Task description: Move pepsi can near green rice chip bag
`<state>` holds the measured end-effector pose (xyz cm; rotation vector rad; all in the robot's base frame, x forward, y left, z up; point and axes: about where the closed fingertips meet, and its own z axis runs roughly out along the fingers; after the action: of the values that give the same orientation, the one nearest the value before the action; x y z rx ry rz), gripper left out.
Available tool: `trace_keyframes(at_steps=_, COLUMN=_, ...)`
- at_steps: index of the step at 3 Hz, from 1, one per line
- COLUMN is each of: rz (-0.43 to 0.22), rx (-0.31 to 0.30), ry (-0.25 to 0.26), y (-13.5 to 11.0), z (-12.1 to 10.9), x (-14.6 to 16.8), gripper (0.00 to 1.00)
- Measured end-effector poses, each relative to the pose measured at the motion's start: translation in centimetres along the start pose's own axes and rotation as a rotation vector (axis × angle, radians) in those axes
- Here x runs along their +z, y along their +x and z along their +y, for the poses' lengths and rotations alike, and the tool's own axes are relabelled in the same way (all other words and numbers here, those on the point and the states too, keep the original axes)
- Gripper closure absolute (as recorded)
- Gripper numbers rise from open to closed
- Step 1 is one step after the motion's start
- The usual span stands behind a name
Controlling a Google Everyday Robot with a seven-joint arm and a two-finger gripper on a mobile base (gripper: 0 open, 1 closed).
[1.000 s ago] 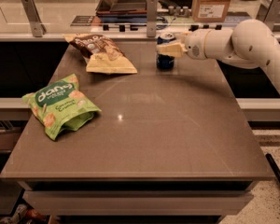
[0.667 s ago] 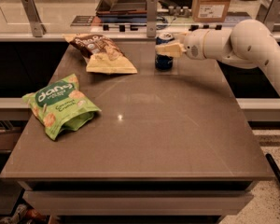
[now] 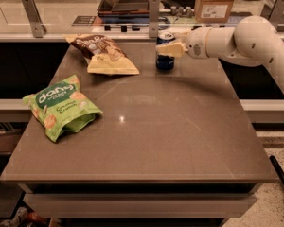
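The small dark-blue pepsi can (image 3: 164, 63) was gripped near its top by the cream two-finger hand (image 3: 170, 48), well apart from the crinkly green rice chip bag (image 3: 61, 105) on the brown tabletop (image 3: 180, 141). Grasping was judged done. A lift and a carry towards that bag were called for next.

Pepsi can (image 3: 164, 63): dark blue, silver top, upright near far edge of bench (image 3: 180, 126), claw (image 3: 168, 47) clamped around upper part. Green rice chip bag (image 3: 61, 107): crinkly, lying flat near left edge, well apart.
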<state>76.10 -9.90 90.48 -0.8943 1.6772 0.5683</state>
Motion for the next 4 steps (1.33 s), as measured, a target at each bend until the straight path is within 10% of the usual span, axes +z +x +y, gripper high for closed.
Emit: trace_keyframes(at_steps=4, rz=0.004, rx=-0.052, ry=-0.093, y=-2.7, z=9.9, x=-2.0, gripper=1.00)
